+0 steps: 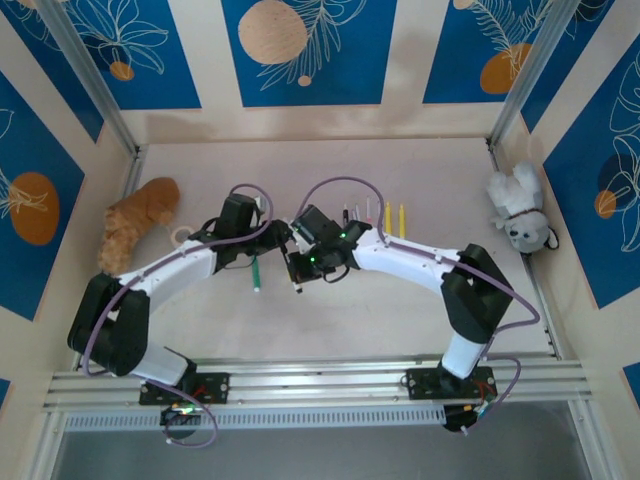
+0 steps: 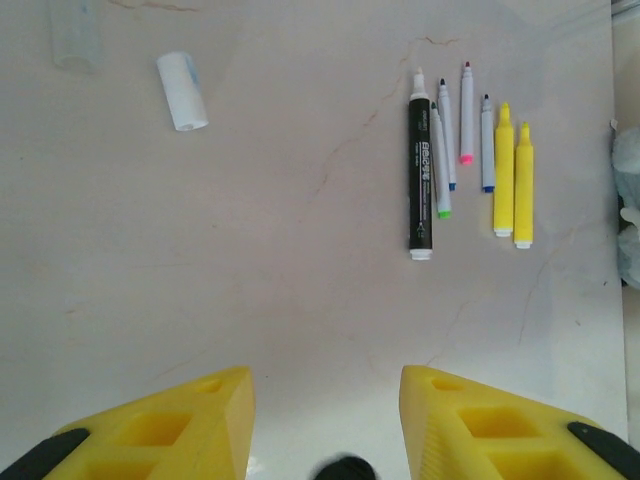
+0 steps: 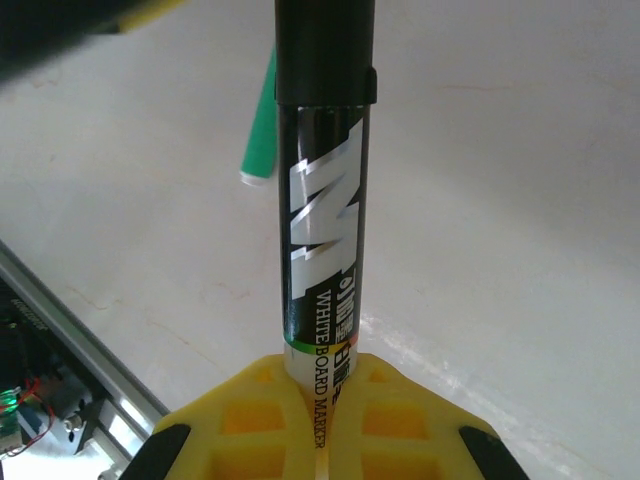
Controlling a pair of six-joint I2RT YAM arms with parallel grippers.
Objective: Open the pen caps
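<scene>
The black cap (image 3: 325,45) sits on the end of the black whiteboard marker (image 3: 322,250) farthest from the fingers holding it. It's fully seated, w/ a small step where cap meets barrel. Barrel is glossy black w/ white lettering. Marker is up off the tabletop (image 3: 500,200), clamped low on the barrel by the right pincer (image 3: 322,375), fingers snug against it. Long axis runs straight out from that pincer, so the pull has to go along that line, away from the right pincer.

The left pincer (image 2: 325,385) is the nearer one for the cap. Its fingers are partly open, nothing gripped. There's a dark rounded bit low between them, prob the cap end, can't confirm. Top view has both pincers just beside each other mid-tabletop. My read: left closes on the cap, then draws off axially.

A green pen (image 3: 260,120) lies on the tabletop behind the held marker; capped or not, can't tell. Off to the right a row of pens (image 2: 466,120) lies parallel: an uncapped black marker (image 2: 420,175), thin white ones, two yellow highlighters (image 2: 503,180), nibs showing. A loose white cap (image 2: 182,90) lies well apart to their left.
</scene>
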